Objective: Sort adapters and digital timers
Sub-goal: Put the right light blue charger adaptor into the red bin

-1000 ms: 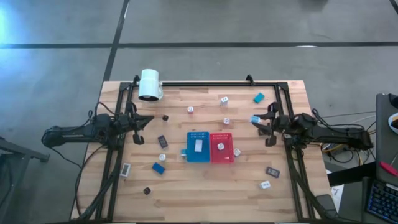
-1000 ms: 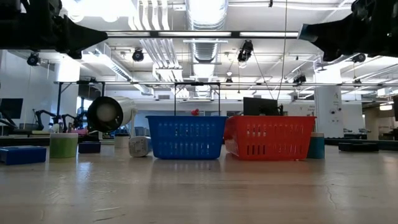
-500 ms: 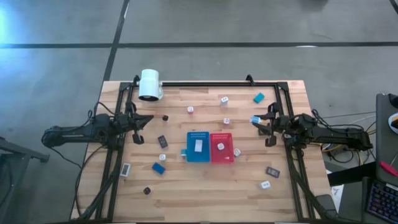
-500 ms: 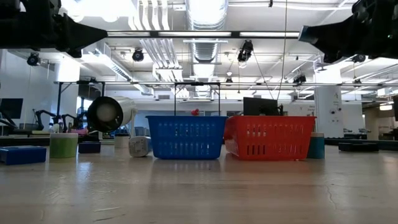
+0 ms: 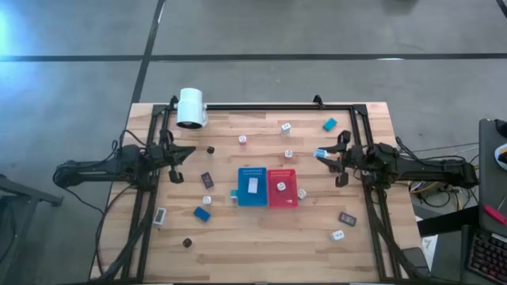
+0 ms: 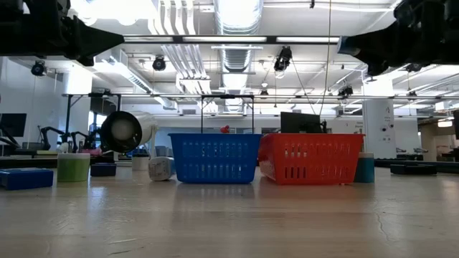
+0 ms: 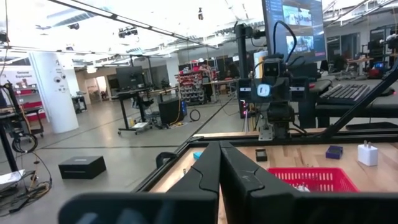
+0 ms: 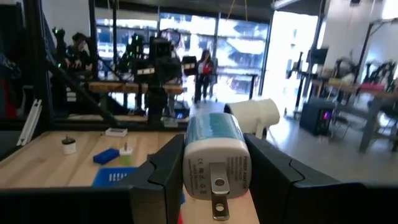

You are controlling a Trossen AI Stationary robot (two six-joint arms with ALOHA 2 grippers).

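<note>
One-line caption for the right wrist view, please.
Right pincer shut on a teal-and-white adapter, plug prongs facing the camera, above the wooden table.

A grey concrete floor (image 5: 277,32) with dark lines surrounds the wooden table (image 5: 261,237). Bright ceiling lights (image 6: 237,14) and ducts hang overhead.

Two dark jointed arms, angular black fingers (image 8: 168,168).

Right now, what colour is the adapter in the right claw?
White body with a teal-blue back, held in the right claw; the adapter shows best in the right wrist view.
</note>
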